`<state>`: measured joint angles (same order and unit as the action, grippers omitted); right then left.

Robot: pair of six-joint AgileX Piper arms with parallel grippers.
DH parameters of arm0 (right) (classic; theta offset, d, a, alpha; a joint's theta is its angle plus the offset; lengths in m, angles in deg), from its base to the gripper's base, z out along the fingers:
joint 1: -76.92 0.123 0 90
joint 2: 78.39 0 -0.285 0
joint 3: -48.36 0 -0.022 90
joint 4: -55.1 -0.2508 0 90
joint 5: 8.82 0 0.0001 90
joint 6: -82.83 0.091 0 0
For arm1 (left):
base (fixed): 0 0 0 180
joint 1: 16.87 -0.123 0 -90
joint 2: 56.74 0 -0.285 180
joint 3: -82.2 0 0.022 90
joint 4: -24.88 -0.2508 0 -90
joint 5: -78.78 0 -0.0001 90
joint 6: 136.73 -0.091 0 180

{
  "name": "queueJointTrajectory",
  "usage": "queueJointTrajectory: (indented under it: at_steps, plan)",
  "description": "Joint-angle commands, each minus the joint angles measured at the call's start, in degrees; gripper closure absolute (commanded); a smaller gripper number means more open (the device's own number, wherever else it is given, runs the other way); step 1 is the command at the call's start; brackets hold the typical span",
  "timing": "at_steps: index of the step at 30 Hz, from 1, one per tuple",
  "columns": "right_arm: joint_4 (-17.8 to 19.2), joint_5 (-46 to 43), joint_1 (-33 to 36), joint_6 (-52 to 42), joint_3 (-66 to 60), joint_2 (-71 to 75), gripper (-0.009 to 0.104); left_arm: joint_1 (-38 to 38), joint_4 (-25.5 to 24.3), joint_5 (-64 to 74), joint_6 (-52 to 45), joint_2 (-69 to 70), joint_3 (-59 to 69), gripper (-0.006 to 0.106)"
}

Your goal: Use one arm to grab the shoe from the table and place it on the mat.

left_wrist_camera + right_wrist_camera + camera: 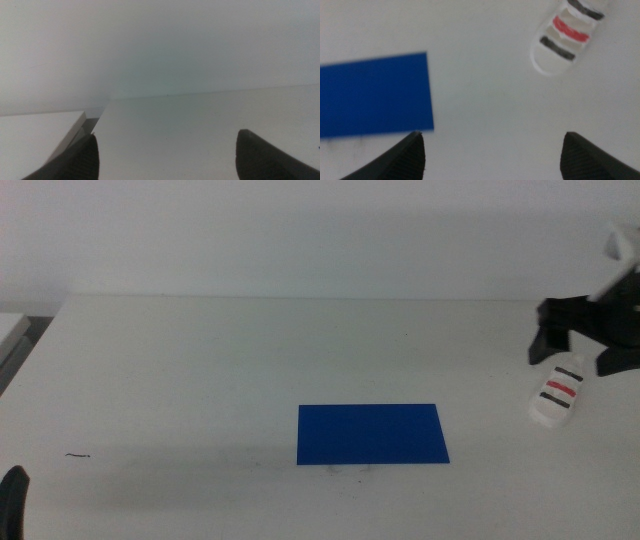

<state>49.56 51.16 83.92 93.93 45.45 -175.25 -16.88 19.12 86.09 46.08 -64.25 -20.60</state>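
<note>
Shoe: the shoe (556, 394) lies on the counter (200, 370), near the right edge of the middle view, well apart from the mat (371, 434). Its toe end points toward the camera, and the black and red straps face up.
Mat: deep blue, flat, in the middle of the counter, with nothing on it.
Right gripper: the right gripper (575, 340) is over the heel end of the shoe, not yet around it. In the right wrist view its fingers (400, 157) stand wide apart and hold nothing; the shoe (567, 32) is seen beyond them and off to one side, not between them.
Left gripper: the left gripper (14, 498) waits at the bottom left corner of the middle view. Its fingers (75, 160) are also apart and empty.
Step in hand: I judge this is the approach before the grasp; the lift is not yet begun.
How to do it well: bring the shoe to the middle between the fingers first, then go down. The shoe lies at an angle, so turn the wrist until the fingers meet its long sides across the narrow width. Close on the thick sole, not on the straps, which look soft.
Risk: if one finger touches first, the light shoe probably slides or turns on the smooth counter.
</note>
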Motion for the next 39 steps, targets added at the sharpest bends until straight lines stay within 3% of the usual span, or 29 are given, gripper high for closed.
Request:
queueJointTrajectory:
  at_steps: [1,4,9,28,31,32,35,36,39]
  plan:
    - [1.4,-2.0,-0.3,3.8,1.8,-4.2,0.003,0.0,0.2,-0.7,0.1,-0.3,0.0,0.007]
    - [2.2,-5.5,-2.2,13.8,2.7,-8.3,0.003,0.0,0.2,-0.7,0.1,-0.3,0.0,0.007]
    - [9.7,-5.8,-6.0,31.7,5.9,-15.9,0.003,0.0,0.2,-0.7,0.1,-0.3,0.0,0.007]
    - [12.7,-16.7,-8.3,27.8,9.9,-29.8,0.004,0.0,0.2,-0.7,0.1,-0.3,0.0,0.007]
    - [12.7,-16.7,-8.3,27.9,9.9,-29.9,0.023,0.0,0.2,-0.7,0.1,-0.3,0.0,0.007]
    - [12.7,-16.0,-7.9,29.5,9.9,-29.6,0.049,0.0,0.2,-0.7,0.1,-0.3,0.0,0.007]
    - [13.4,-12.9,-6.3,34.6,9.9,-28.1,0.090,0.0,0.2,-0.7,0.1,-0.3,0.0,0.007]
    - [13.9,-11.7,-5.6,36.3,9.9,-27.6,0.098,0.0,0.2,-0.7,0.1,-0.3,0.0,0.007]
    - [16.3,-7.2,-1.4,40.2,9.9,-24.5,0.096,0.0,0.2,-0.7,0.1,-0.3,0.0,0.007]
